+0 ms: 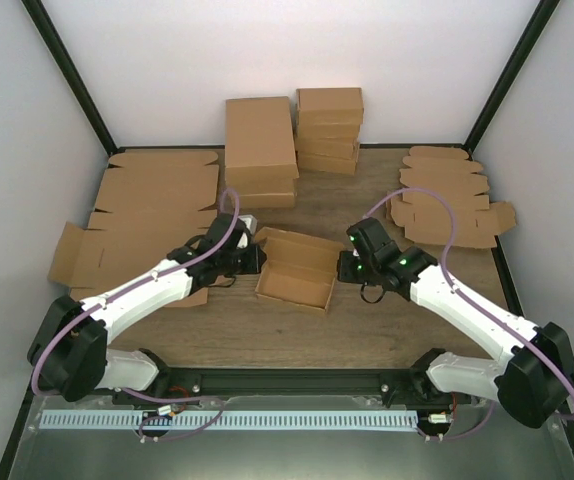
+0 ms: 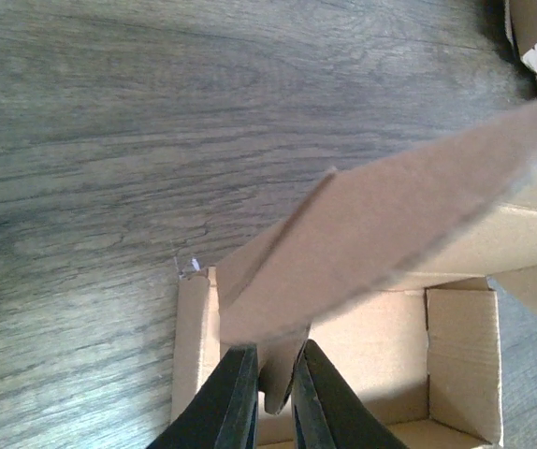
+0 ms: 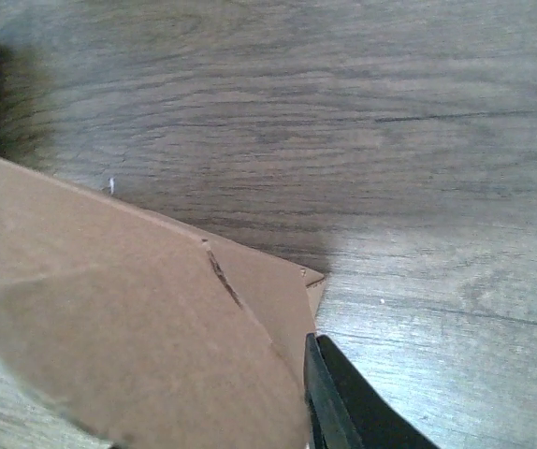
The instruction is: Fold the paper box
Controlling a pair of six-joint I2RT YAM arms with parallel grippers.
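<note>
The left gripper is pinched nearly closed on a flap of the box, which lies open just ahead of it. The right gripper sits at the box's opposite end, and it stands slightly open. End-flap folding seems to be the step in hand; the next move likely calls for tucking the flaps inward.

Box plain brown, unmarked. Table grey-brown wood grain. Arms white with black joints, purple cables. Left gripper black. Stacked boxes at back same plain brown. Walls white, frame black.

Wooden table, paper box at centre, stacked boxes behind, flat blanks either side
</note>
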